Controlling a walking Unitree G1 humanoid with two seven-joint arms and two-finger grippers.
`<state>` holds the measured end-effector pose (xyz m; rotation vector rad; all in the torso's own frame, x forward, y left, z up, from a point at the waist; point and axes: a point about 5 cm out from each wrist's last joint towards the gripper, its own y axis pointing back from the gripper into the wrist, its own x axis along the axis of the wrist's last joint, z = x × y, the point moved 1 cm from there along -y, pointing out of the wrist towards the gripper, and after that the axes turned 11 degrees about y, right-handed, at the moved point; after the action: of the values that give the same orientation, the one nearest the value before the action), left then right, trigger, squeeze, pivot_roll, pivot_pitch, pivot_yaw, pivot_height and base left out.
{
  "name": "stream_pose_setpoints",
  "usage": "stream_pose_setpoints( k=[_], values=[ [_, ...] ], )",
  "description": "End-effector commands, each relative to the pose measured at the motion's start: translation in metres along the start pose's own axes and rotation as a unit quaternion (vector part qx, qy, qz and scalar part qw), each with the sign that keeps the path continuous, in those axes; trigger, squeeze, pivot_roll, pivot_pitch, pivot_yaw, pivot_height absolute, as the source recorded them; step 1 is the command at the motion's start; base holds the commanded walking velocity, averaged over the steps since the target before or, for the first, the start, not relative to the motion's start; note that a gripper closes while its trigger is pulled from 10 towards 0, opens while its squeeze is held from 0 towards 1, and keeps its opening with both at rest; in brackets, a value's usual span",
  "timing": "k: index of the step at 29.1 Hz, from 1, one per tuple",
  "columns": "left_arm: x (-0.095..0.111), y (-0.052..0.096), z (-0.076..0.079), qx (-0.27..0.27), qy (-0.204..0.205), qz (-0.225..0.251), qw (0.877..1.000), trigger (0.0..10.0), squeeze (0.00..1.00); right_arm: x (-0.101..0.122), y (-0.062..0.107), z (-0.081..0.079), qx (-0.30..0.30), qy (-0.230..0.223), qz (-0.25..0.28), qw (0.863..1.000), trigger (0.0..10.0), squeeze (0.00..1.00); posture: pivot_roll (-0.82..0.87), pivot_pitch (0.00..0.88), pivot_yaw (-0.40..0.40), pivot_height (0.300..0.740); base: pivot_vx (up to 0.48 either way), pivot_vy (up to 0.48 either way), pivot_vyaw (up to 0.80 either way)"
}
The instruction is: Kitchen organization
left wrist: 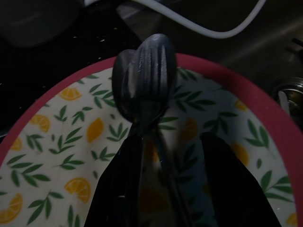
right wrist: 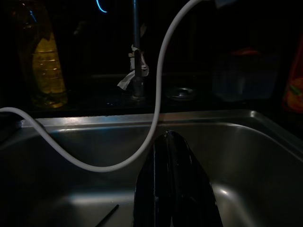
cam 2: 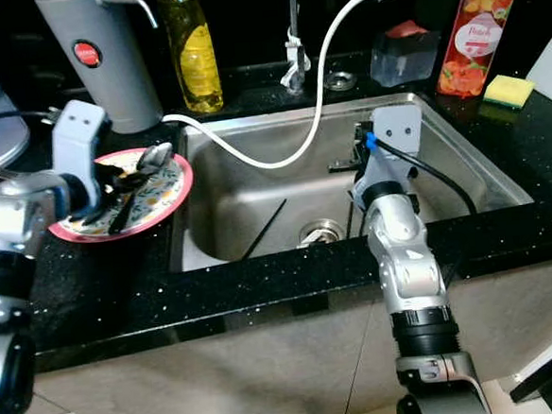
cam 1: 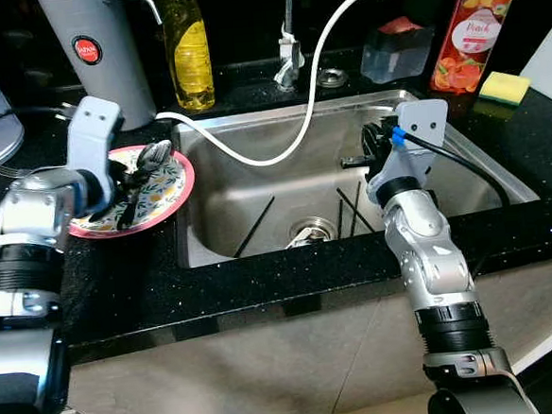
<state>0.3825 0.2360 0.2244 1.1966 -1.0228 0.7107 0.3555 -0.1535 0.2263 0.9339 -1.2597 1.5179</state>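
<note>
1. Left wrist view: our left gripper (left wrist: 163,189) hangs low over the plate (left wrist: 61,156), its two black fingers (left wrist: 118,189) spread apart, with the handles of a spoon (left wrist: 124,82) and a fork (left wrist: 154,71) lying between them. The fingers look open around the handles, not clamped.
2. The plate, patterned with lemons and leaves and ringed by a red rim, sits on the black counter (cam 1: 130,283) just left of the sink (cam 1: 256,199); its right rim comes close to the sink's left edge.
3. The spoon and fork lie stacked, heads pointing toward the far rim of the plate.
4. Our right gripper (right wrist: 174,189) is held above the sink, right of its middle, fingers pressed together and closed on nothing, pointing toward the back wall.
5. A white hose (cam 1: 281,150) droops from the tap (cam 1: 289,54) across the basin and over its left edge, passing close behind the plate and taking up room above the basin.
6. Behind the plate stand a grey canister (cam 1: 104,48) and a yellow bottle (cam 1: 187,52), so the space there is tight.
7. On the back right edge we see a clear container (cam 1: 396,52), a peach soap bottle (cam 1: 471,37) and a yellow sponge (cam 1: 504,87).
</note>
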Motion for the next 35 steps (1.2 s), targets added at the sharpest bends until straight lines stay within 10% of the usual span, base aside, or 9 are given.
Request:
stream_pose_setpoints(
  k=[1, 15, 16, 17, 19, 20, 22, 35],
  values=[
    [-0.005, -0.003, 0.008, -0.016, 0.013, -0.01, 1.0, 10.0, 0.0, -0.001, 0.0, -0.001, 0.002, -0.001, -0.004, 1.0, 10.0, 0.0, 0.07, 0.0, 0.041, 0.74, 0.0, 0.0, 0.0],
    [-0.03, -0.002, 0.0, 0.006, 0.041, -0.046, 0.998, 10.0, 0.0, -0.002, 0.0, -0.001, 0.003, -0.002, -0.004, 1.0, 10.0, 0.0, 0.08, 0.0, 0.036, 0.74, 0.0, 0.0, 0.0],
    [-0.031, -0.002, 0.0, 0.008, 0.042, -0.048, 0.998, 9.7, 0.0, -0.002, 0.0, -0.002, 0.003, -0.002, -0.004, 1.0, 10.0, 0.0, 0.08, 0.0, 0.036, 0.74, 0.0, 0.0, 0.0],
    [-0.035, -0.003, 0.001, 0.007, 0.047, -0.053, 0.997, 5.0, 0.0, -0.001, -0.001, -0.002, 0.004, -0.003, -0.003, 1.0, 10.0, 0.0, 0.08, 0.0, 0.036, 0.74, 0.0, 0.0, 0.0],
    [-0.036, -0.003, 0.001, 0.008, 0.049, -0.055, 0.997, 5.0, 0.0, -0.001, -0.001, -0.002, 0.004, -0.003, -0.003, 1.0, 10.0, 0.0, 0.08, 0.0, 0.037, 0.74, 0.0, 0.0, 0.0],
    [-0.037, -0.003, 0.001, 0.008, 0.05, -0.056, 0.997, 2.3, 0.0, -0.001, -0.001, -0.002, 0.004, -0.003, -0.003, 1.0, 10.0, 0.0, 0.08, 0.0, 0.037, 0.74, 0.0, 0.0, 0.0],
    [-0.037, -0.003, 0.0, 0.015, 0.05, -0.053, 0.997, 0.0, 0.0, -0.001, -0.001, -0.001, 0.003, -0.002, -0.003, 1.0, 10.0, 0.0, 0.08, 0.0, 0.037, 0.74, 0.0, 0.0, 0.0],
    [-0.008, 0.006, -0.003, 0.022, 0.048, 0.02, 0.998, 0.0, 0.0, -0.001, -0.001, -0.001, 0.003, -0.003, -0.003, 1.0, 10.0, 0.0, 0.08, 0.0, 0.037, 0.74, 0.0, 0.0, 0.0]
  ],
)
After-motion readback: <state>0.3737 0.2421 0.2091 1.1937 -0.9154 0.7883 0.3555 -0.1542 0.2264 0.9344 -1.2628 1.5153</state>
